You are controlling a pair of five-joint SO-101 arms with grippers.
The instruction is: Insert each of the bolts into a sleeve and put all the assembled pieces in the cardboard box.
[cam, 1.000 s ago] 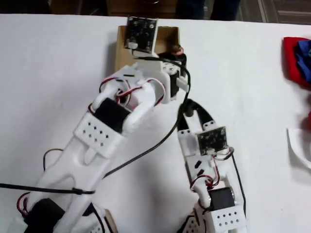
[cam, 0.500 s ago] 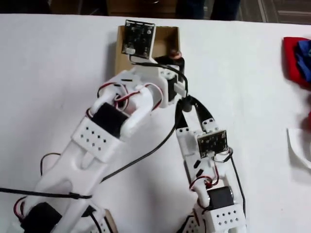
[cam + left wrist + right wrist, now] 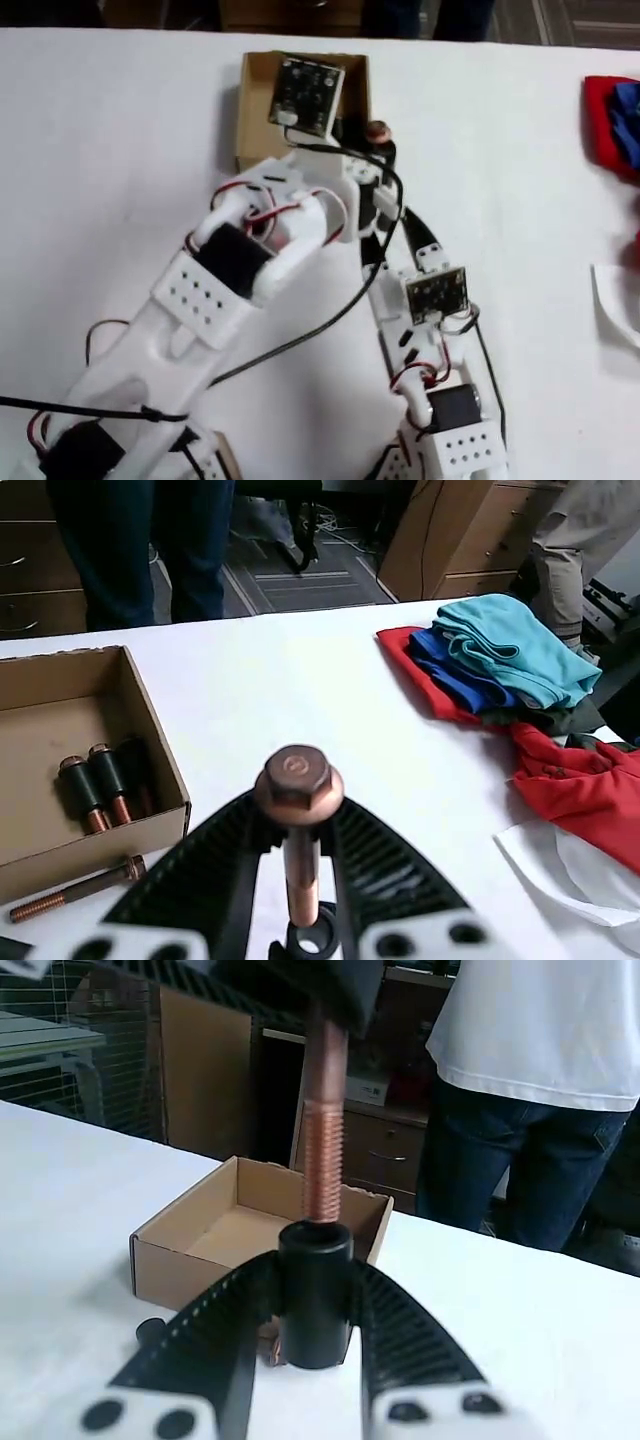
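Left gripper (image 3: 298,822) is pinched on the bolt (image 3: 298,776) just under the hex head, shank hanging straight down. Right gripper (image 3: 316,1308) is clamped round the black sleeve (image 3: 315,1260) at mid-body, sleeve upright, bore up. Threaded tip is at the sleeve mouth; can't tell how deep it sits. Both are over the table (image 3: 300,670), just outside the cardboard box (image 3: 160,1238).

Box holds three assembled pieces (image 3: 95,788) side by side. One loose bolt (image 3: 72,892) lies on the table just outside the box wall.

Handling, my read:
- Bolt looks like solid metal: stiff, dense for its size, plain shank probably slick. Hold under the head so it can't slide through.
- Sleeve looks rigid, smooth and round, so it may twist or tilt in the jaws. Hold mid-body, leave the top rim free.
- Off-axis entry would likely snag threads on the rim.
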